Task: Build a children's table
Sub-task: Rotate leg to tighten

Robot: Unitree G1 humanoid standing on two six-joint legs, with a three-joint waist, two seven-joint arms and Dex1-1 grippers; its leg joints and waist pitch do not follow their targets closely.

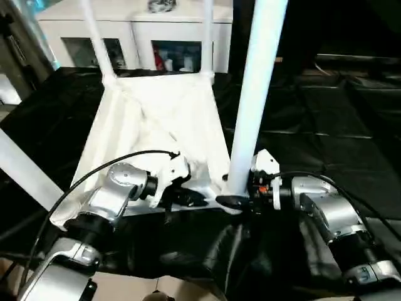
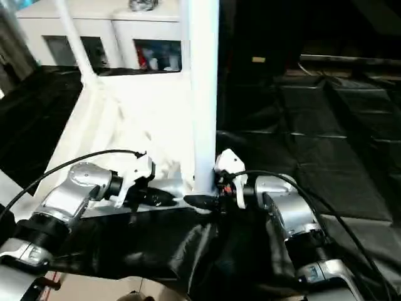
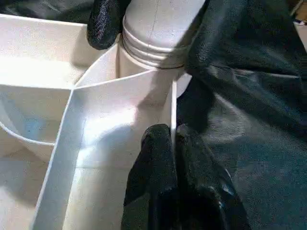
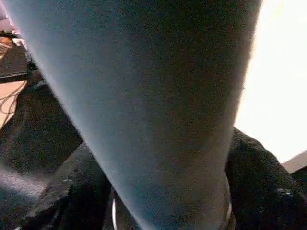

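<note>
Left eye view puts the children's table [image 1: 156, 119] upside down in the middle of the frame, its ribbed underside up, on a black sheet [image 1: 326, 157] that covers the floor. Two thin legs [image 1: 94, 31] rise from its far corners toward the top edge, and another leg [image 1: 25, 169] crosses the left edge of the frame. The right end effector [image 1: 241, 199], at lower centre, is closed around the base of the near leg [image 1: 254, 94], which stands upright in the table's near right corner socket and runs out of the top of the frame. The left end effector [image 1: 182, 197], just left of it, is pinched narrow on the table's near rim [image 3: 170, 103]; the left wrist view shows one finger on each side of that thin wall. A white cabinet [image 1: 169, 37] with glass-fronted compartments stands along the top of the frame.
</note>
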